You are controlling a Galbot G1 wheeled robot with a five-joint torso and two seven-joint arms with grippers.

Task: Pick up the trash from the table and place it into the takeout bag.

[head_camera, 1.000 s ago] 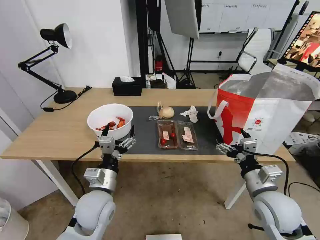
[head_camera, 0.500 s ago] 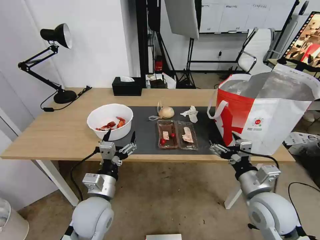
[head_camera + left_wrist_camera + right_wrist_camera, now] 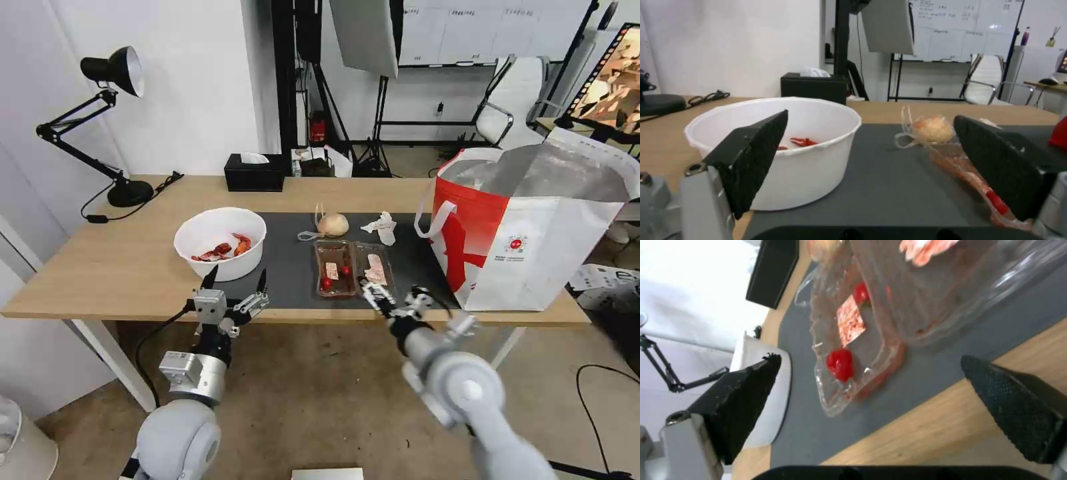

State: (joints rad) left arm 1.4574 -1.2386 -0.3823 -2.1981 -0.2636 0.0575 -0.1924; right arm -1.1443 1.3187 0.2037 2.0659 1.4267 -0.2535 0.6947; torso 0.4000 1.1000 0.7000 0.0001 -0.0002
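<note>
- Swinging across from the bag side, the right end effector (image 3: 393,298) now hangs at the front edge of the desk (image 3: 120,267), just before the clear hinged tray (image 3: 353,269); a second ago it was higher up, by the front face of the takeout bag (image 3: 533,227).
- Its fingers stand apart, and in the right wrist view the tray (image 3: 871,323) lies between them and a little beyond, with its red scraps and near corner in line with the gap. Nothing is gripped yet.
- The left end effector (image 3: 235,283) has barely moved: its fingers are still just in front of the white bowl's near wall, spread wide and holding nothing. The left wrist view shows the bowl (image 3: 773,150) standing free on the desk beyond the finger tips.
- All the trash is where it was: bowl at the left end of the dark mat (image 3: 293,280), tray toward the mat's front edge near the middle, the beige lump (image 3: 332,225) and the crumpled tissue (image 3: 383,227) along the mat's back edge.
- The bag stands open at the right end of the desk, touching the mat's right side.
- My reading: the bowl is being left for now and the right arm is lining up on the tray as the first piece to go. Nothing has reached the bag, as far as its visible mouth shows.
</note>
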